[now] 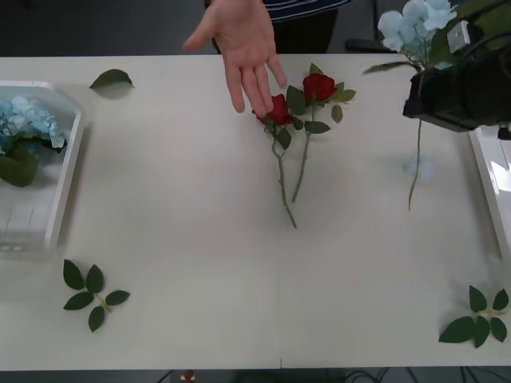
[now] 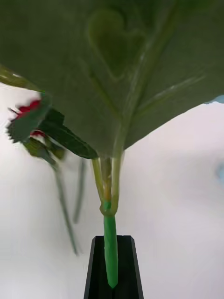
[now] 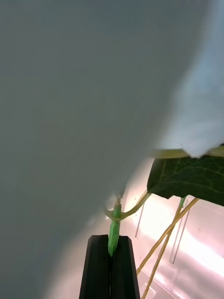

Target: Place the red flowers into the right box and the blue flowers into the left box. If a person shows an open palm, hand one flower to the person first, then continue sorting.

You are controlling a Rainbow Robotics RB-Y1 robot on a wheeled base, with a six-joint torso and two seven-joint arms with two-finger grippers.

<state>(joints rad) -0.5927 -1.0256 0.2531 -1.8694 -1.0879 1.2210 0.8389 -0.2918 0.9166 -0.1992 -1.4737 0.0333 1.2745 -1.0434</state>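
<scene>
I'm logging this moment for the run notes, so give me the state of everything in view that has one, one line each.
right gripper: shut on a blue flower stem, held raised at the table's right.
left gripper: shut on a green stem over the left box.
person's hand: open palm, fingers spread, above the red flowers.
red flowers: two lying on the table.
left box: holds blue flowers.

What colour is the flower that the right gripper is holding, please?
Pale sky blue, best seen in the front view: the blue flower in the right gripper.
</scene>
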